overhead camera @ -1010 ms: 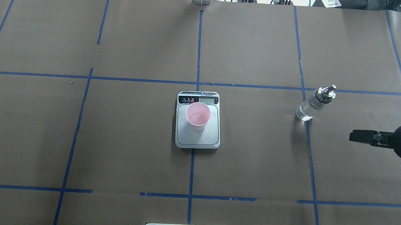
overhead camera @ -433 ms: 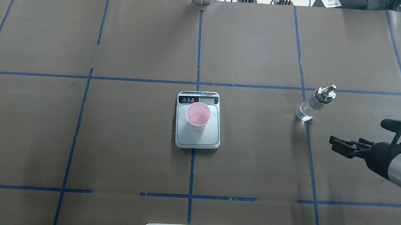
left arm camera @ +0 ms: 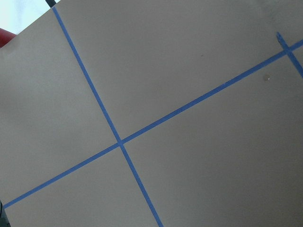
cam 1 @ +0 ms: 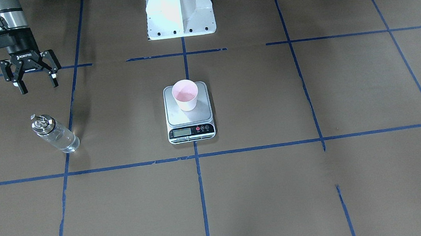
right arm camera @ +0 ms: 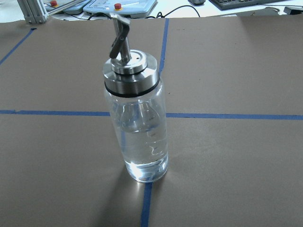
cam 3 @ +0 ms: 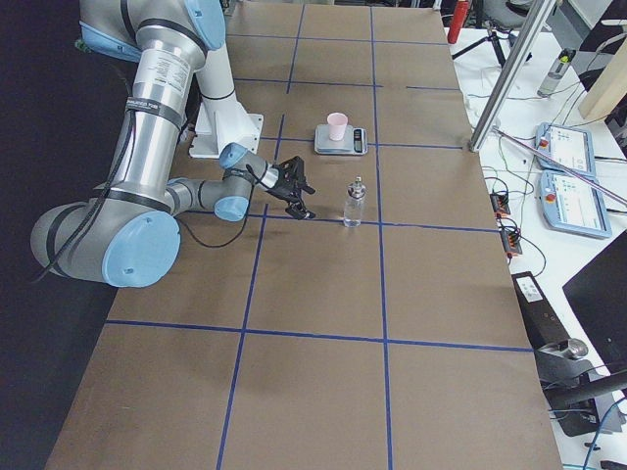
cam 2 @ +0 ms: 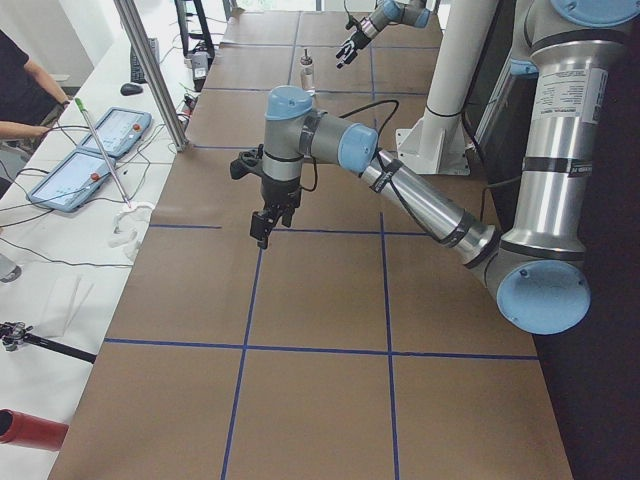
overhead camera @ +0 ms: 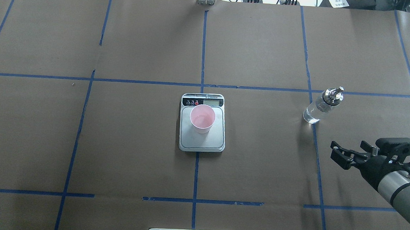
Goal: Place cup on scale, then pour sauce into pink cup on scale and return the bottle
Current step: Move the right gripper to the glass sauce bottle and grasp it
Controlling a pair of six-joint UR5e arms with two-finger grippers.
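Overhead exterior view has the right gripper point(overhead camera: 335, 154) at the right side of the table point(overhead camera: 119, 142), pointing left, its jaws spread wide and holding nothing. The bottle point(overhead camera: 318, 107) stands upright near it on the far side, apart from the fingers, its base on a blue tape line point(overhead camera: 319, 177). Well to the left, at the table's middle, the scale point(overhead camera: 214, 138) carries the cup point(overhead camera: 202, 119), upright on the platform's far half. The left gripper point(cam 2: 263, 232) is spread open.

The cup point(overhead camera: 202, 119) sits on the scale point(overhead camera: 215, 140), bottle point(overhead camera: 318, 107) well to its right.
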